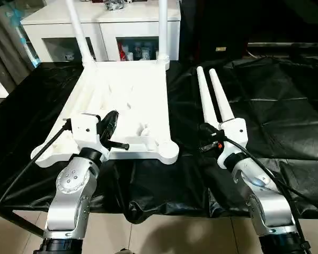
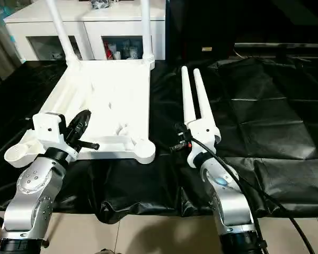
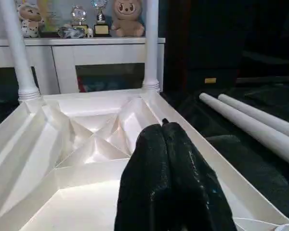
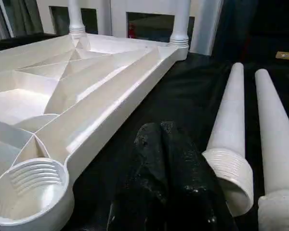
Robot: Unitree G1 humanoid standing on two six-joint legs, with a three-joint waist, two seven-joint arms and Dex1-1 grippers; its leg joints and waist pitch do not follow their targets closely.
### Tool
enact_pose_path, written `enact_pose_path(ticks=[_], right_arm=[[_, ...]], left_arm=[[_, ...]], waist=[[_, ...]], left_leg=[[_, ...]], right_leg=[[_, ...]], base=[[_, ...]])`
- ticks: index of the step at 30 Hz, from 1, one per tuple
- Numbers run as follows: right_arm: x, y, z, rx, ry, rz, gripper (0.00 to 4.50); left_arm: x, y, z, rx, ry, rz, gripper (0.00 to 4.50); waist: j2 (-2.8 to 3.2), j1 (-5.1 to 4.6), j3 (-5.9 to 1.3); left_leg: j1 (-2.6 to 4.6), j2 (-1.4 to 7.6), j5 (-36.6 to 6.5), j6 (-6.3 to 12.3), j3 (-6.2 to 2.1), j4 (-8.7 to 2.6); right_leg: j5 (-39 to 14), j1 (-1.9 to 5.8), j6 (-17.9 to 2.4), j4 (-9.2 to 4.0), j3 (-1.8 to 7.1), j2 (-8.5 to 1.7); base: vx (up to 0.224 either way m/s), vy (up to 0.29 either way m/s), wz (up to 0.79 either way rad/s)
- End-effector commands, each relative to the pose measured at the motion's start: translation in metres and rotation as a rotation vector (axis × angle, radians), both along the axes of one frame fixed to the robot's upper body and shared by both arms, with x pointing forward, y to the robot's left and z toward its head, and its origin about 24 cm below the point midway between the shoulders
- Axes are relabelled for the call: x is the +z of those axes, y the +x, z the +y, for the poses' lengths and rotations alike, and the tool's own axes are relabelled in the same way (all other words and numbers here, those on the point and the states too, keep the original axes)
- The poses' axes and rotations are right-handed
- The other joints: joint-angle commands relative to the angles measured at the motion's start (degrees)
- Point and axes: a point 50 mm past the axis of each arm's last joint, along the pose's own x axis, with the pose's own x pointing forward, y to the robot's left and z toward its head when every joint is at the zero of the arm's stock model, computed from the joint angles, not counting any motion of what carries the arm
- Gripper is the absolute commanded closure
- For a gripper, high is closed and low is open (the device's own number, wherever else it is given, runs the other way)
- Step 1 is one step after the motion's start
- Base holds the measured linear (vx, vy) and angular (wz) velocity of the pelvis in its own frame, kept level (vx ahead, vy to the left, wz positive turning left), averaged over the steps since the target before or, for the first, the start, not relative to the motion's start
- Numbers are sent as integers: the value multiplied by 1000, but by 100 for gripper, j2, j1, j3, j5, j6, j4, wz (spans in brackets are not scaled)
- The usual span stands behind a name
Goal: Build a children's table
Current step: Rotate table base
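Tabletop: I see the tabletop (image 1: 128, 100) lying underside up at centre-left of the head view, on the black cloth (image 1: 275, 106), ribs and sockets exposed for fitting.
Fitted legs: two legs (image 1: 162, 32) stand in the far corner sockets, upper frame.
Loose legs: two loose legs (image 1: 216, 98) lie side by side right of centre, threaded ends toward me.
Near socket: the near right socket (image 4: 31, 192) is empty.
Left gripper: left gripper (image 1: 112, 120) clenched, empty, over the near edge.
Right gripper: right gripper (image 1: 205, 128) clenched, empty, just beside the loose legs.
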Motion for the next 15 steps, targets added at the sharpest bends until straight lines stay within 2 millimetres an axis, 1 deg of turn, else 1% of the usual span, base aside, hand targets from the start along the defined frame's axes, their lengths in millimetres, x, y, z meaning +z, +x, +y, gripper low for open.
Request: enact_pose_path(ticks=[1,15], right_arm=[[1,2,1,2,-2,5,447],[1,2,1,2,-2,5,447]], left_arm=[[2,-1,1,7,12,-3,450],[2,-1,1,7,12,-3,450]], waist=[[-59,-15,-327],[-60,-16,-325]], left_leg=[[65,51,-1997,-30,-46,-439],[60,52,-1993,-33,-46,-440]], right_leg=[[-2457,168,-293,-587,195,-206],[-2422,169,-305,-587,198,-207]], base=[[0,0,0],[0,0,0]])
